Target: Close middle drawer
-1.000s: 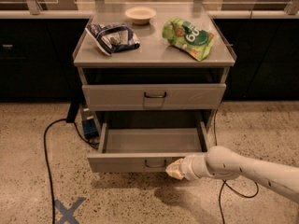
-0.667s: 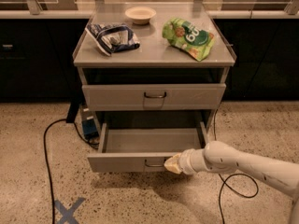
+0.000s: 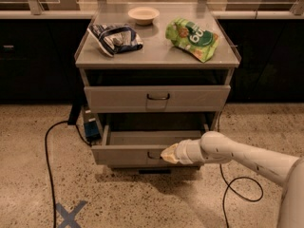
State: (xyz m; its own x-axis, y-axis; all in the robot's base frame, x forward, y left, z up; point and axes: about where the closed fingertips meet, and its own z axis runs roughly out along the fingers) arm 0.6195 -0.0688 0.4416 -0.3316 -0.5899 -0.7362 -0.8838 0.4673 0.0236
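- While the middle drawer (image 3: 124, 154) sticks out low on the cabinet (image 3: 156, 57), our gripper (image 3: 169, 154) touches the middle of its front panel.
- We cannot tell if it is spread or pressed together.

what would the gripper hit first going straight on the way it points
Probably the low front panel of the open wide grey metal middle drawer, beside its small dark wire handle; the gripper seems right at it, depth unclear.
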